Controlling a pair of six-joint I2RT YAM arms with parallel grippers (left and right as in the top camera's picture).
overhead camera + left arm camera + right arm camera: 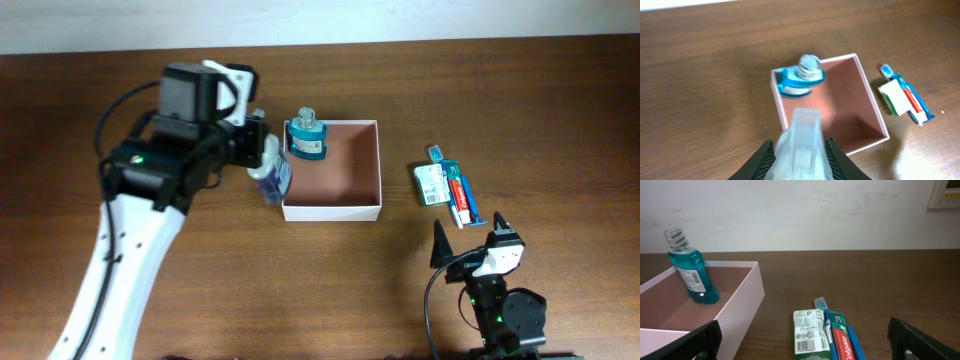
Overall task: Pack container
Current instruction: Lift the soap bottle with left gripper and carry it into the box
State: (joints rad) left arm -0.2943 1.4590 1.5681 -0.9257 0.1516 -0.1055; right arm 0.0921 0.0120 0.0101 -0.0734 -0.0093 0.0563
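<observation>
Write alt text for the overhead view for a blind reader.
The left gripper, jaws shut on a clear bottle, hangs at the left wall of a white container holding a teal bottle. A toothpaste tube and a box lie to its right; the right gripper rests open.

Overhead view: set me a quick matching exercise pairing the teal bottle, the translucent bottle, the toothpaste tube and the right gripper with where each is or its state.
Things:
1. teal bottle
2. translucent bottle
3. toothpaste tube
4. right gripper

Places or states:
A. held in the left gripper, by the left wall of the container
B. standing upright inside the container, in a corner
C. lying on the table, right of the container
D. open, holding nothing

Pairs: 1-B, 2-A, 3-C, 4-D
</observation>
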